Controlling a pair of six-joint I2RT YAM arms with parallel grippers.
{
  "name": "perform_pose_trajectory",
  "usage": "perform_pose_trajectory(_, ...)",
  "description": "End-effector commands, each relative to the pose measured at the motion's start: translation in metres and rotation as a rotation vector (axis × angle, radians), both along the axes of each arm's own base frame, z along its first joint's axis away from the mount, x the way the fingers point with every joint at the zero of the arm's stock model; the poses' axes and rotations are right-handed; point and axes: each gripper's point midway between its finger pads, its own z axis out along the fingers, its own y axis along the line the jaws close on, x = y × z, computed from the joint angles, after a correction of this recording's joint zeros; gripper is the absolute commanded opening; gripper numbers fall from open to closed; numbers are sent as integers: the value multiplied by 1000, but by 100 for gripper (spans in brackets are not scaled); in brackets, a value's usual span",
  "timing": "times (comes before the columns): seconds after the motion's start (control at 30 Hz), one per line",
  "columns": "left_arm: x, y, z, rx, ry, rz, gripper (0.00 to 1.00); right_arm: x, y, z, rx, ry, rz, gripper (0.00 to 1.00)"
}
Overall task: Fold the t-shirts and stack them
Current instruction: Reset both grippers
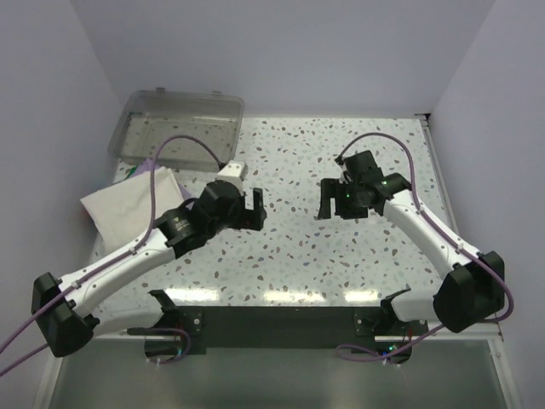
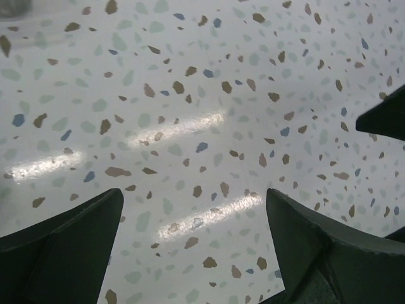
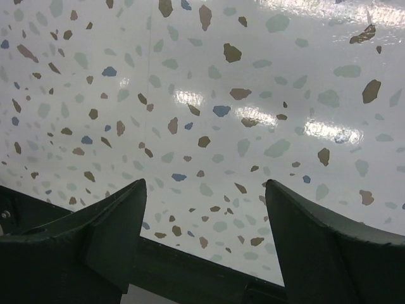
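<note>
A folded cream-white t-shirt (image 1: 124,207) lies at the table's left edge, partly under my left arm. A sliver of lavender cloth (image 1: 145,165) peeks out at its far side; I cannot tell how it lies. No logo print shows. My left gripper (image 1: 254,210) hovers over the bare tabletop to the right of the shirt, open and empty. Its wrist view shows only speckled table between the fingers of that gripper (image 2: 195,212). My right gripper (image 1: 330,201) faces it across the table's middle, open and empty, and in the right wrist view this gripper (image 3: 204,190) again frames only tabletop.
A clear plastic bin (image 1: 177,128) stands at the back left, just beyond the shirts. The speckled table (image 1: 289,256) ends at walls on the left and right. A dark tip of the right gripper (image 2: 385,116) shows at the right edge of the left wrist view.
</note>
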Motion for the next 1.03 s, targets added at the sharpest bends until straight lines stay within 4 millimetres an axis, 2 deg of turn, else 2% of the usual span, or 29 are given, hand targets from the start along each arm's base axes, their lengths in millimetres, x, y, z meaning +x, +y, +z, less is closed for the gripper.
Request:
perform_pose_trajectory(0.0,11,-34,32,-69,-104,12,100,12,-1,8,32,-100,-60,79)
perform_pose_trajectory(0.1,8,-50,37,-65,-119,-29,100,10,-7,12,24,-135,-77,80)
perform_pose_trajectory(0.27,10,-57,52,-99,-180,-36,100,7,-17,16,3,-180,-101,83)
perform_pose_trajectory(0.57,16,-42,72,-144,-258,46,100,5,-26,27,-3,-254,-117,85)
perform_pose_trajectory(0.7,18,-36,72,-147,-265,86,100,6,-26,37,9,-303,-104,86)
perform_pose_trajectory(1.0,21,-36,74,-129,-262,98,100,5,-37,59,20,-423,-142,88)
